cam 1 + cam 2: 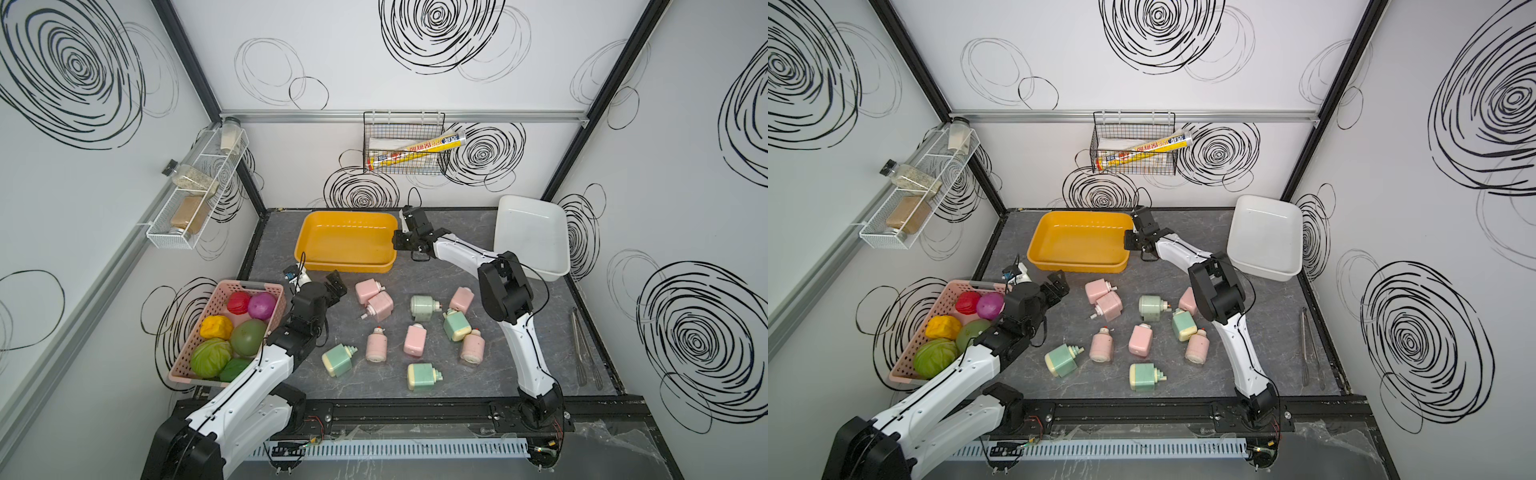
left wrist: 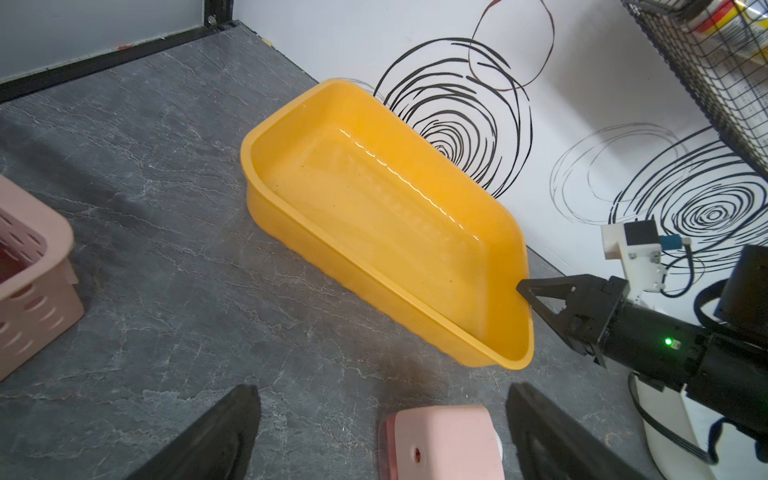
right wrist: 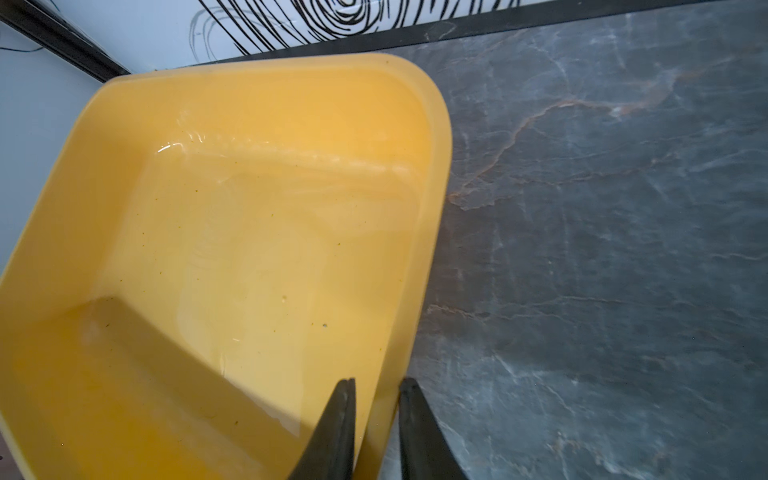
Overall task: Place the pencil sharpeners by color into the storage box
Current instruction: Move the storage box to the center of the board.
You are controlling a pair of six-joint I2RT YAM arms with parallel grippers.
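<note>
Several pink pencil sharpeners point(image 1: 414, 340) and several mint green ones point(image 1: 422, 307) lie scattered on the grey table, none in a box. At the back stands the empty yellow storage box point(image 1: 345, 214) point(image 2: 249, 153). My right gripper point(image 1: 399, 241) point(image 3: 376, 384) is shut on its right-hand rim point(image 3: 440, 166), one finger inside the wall and one outside. My left gripper point(image 1: 336, 284) point(image 2: 382, 388) hangs open just left of the pink sharpener point(image 1: 368, 289) point(image 2: 440, 440) nearest the yellow box, which lies between its spread fingers without touching them.
An empty white box point(image 1: 530, 237) leans at the back right. A pink basket point(image 1: 249, 286) of toy fruits sits at the left, beside my left arm. Metal tongs point(image 1: 584, 349) lie along the right edge. A wire basket point(image 1: 405, 143) hangs on the back wall.
</note>
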